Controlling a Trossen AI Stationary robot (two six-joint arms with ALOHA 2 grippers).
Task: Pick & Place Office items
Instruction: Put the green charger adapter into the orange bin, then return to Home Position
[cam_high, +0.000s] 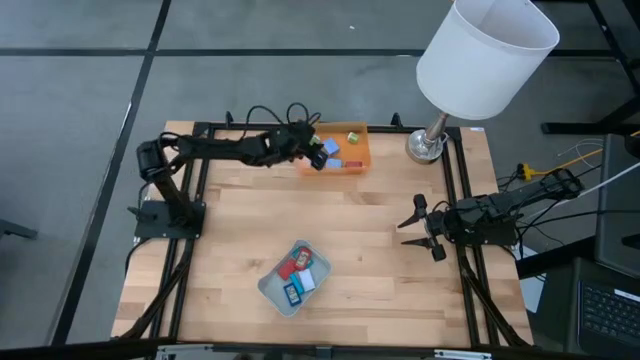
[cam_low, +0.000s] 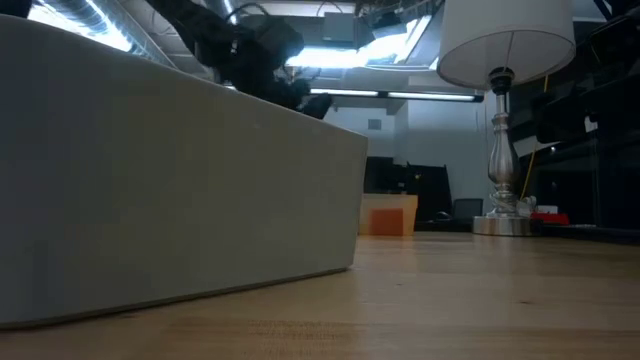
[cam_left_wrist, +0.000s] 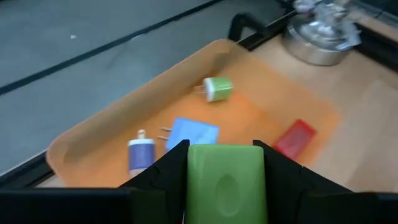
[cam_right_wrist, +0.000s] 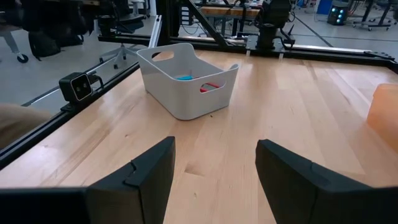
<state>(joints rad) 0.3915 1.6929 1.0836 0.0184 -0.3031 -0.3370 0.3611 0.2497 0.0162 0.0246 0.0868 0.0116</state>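
My left gripper (cam_high: 318, 156) hovers over the translucent orange tray (cam_high: 360, 160) at the table's far edge and is shut on a green block (cam_left_wrist: 227, 180). In the left wrist view the orange tray (cam_left_wrist: 112, 130) holds a small green piece (cam_left_wrist: 217, 88), a blue piece (cam_left_wrist: 194, 133), a purple-and-white piece (cam_left_wrist: 141, 153) and a red flat rectangle (cam_left_wrist: 295, 137). The pale grey tray (cam_high: 270, 290) sits near the table's near edge with red and blue pieces (cam_high: 298, 272) inside. My right gripper (cam_high: 415, 225) waits open at the table's right side, above bare wood. My left gripper pinches the green block between its two fingers, one on its left side (cam_left_wrist: 194, 174) and one on its right side (cam_left_wrist: 260, 174). The block's broad face with an oval dent faces the wrist camera. It is lifted clear above the orange tray.
A lamp with a white shade (cam_high: 487, 50) stands on a silver base (cam_high: 425, 148) at the far right corner, right beside the orange tray. A black frame rail (cam_high: 460, 190) runs along the table's sides. Bare wood (cam_high: 350, 215) lies between the two trays.
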